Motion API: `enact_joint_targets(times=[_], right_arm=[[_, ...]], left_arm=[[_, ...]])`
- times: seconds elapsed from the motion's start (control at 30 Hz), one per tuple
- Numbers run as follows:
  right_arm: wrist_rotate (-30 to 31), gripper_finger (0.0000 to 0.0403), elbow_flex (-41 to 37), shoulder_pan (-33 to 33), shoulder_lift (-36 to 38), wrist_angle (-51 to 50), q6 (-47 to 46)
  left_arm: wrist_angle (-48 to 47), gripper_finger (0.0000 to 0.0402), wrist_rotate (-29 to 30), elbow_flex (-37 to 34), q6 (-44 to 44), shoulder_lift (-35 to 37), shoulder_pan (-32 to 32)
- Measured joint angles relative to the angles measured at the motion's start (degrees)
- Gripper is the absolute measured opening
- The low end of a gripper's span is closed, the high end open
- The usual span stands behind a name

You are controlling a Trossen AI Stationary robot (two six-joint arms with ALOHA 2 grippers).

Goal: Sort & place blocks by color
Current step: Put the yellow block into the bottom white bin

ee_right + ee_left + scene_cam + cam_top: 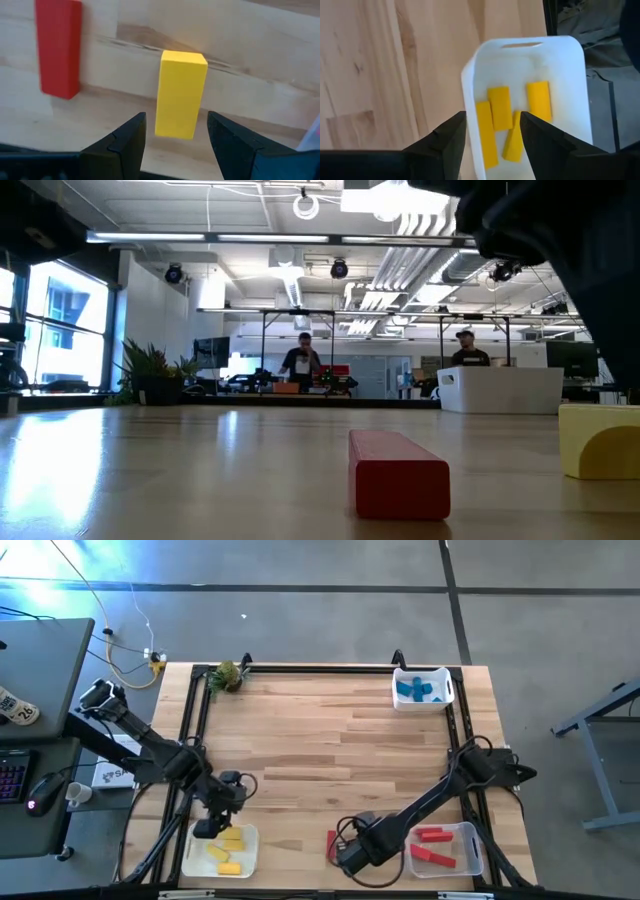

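Observation:
A yellow block (180, 92) lies flat on the wooden table, and a red bar (59, 47) lies beside it (331, 843). My right gripper (175, 122) hangs open just above the yellow block, near the table's front edge (352, 855). One finger stands on each side of the block's near end, apart from it. My left gripper (492, 120) is open with nothing between its fingers. It hangs over the far edge of a white bin (570, 65) that holds several yellow blocks (499, 107), at the front left (212, 825).
A bin (470, 840) with red blocks (432, 836) sits at the front right, beside my right arm. A bin (447, 690) with blue blocks (418, 690) stands at the far right. A green leafy clump (228, 675) lies at the far left corner. Bare wood fills the table's middle.

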State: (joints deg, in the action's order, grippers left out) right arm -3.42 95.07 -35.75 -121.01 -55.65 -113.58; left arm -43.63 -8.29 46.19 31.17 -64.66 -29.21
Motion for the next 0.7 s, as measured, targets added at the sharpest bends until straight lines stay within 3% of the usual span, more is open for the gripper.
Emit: enact_joint_targets(times=[0.37, 0.7], right_arm=[[-1.62, 0.0192, 0.0, 0.0, -3.11, 1.56, 0.15], [-1.56, 0.0103, 0.0, 0.39, -3.12, 1.59, 2.84]], left_arm=[[0.12, 0.0172, 4.41, 0.0, -6.23, 0.0, 6.55], [0.35, 0.0172, 12.79, 0.0, -11.46, 0.0, 13.52]])
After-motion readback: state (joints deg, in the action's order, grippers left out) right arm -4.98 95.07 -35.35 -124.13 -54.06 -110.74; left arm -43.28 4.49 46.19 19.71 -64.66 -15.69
